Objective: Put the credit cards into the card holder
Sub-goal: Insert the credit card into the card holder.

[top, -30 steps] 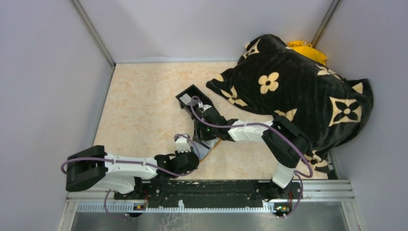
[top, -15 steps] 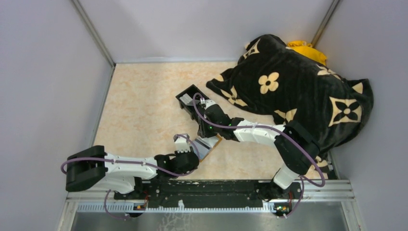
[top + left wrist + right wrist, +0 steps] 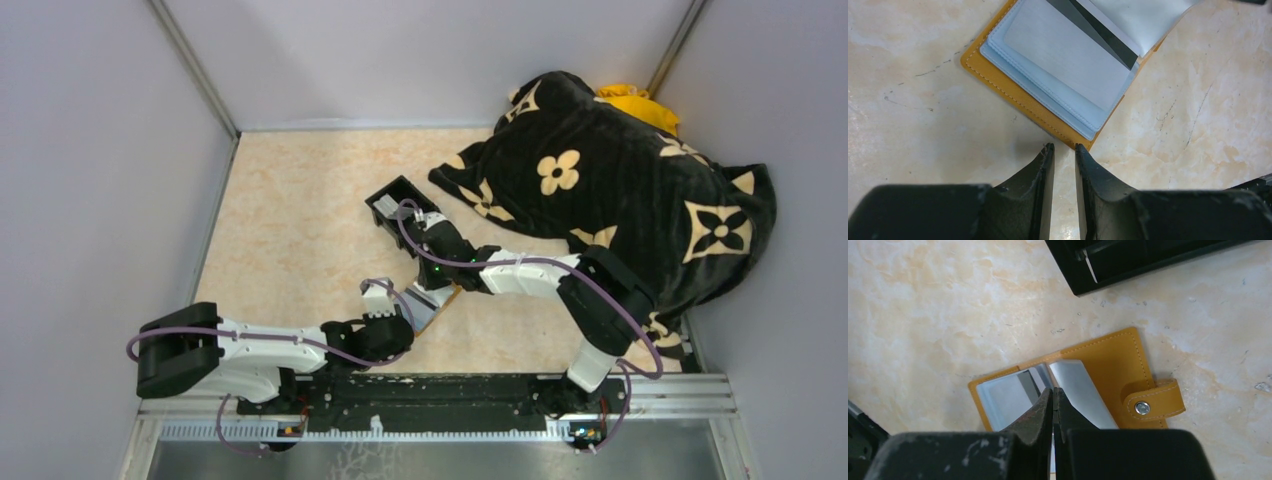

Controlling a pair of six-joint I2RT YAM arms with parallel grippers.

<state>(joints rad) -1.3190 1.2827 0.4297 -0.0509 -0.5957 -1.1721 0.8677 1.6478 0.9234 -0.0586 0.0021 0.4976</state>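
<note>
The card holder (image 3: 447,296) lies open on the table, orange-tan with pale blue-grey pockets (image 3: 1048,90). A grey credit card (image 3: 1068,50) sits in its near pocket, and another pale card (image 3: 1083,390) leans up at the fold. The snap tab (image 3: 1153,402) sticks out to one side. My right gripper (image 3: 1052,390) hovers over the holder's fold with its jaws pressed together and nothing visible between them. My left gripper (image 3: 1064,147) rests just off the holder's corner, its jaws a narrow gap apart over bare table.
A black open-topped box (image 3: 400,203) stands just beyond the holder, with a thin white edge (image 3: 1090,267) showing inside. A black blanket with cream flowers (image 3: 620,200) fills the right side, with something yellow (image 3: 635,100) behind it. Grey walls enclose the table.
My right gripper has shut from half open and shifted slightly toward the black box, above the holder. The left arm and holder have not moved.
</note>
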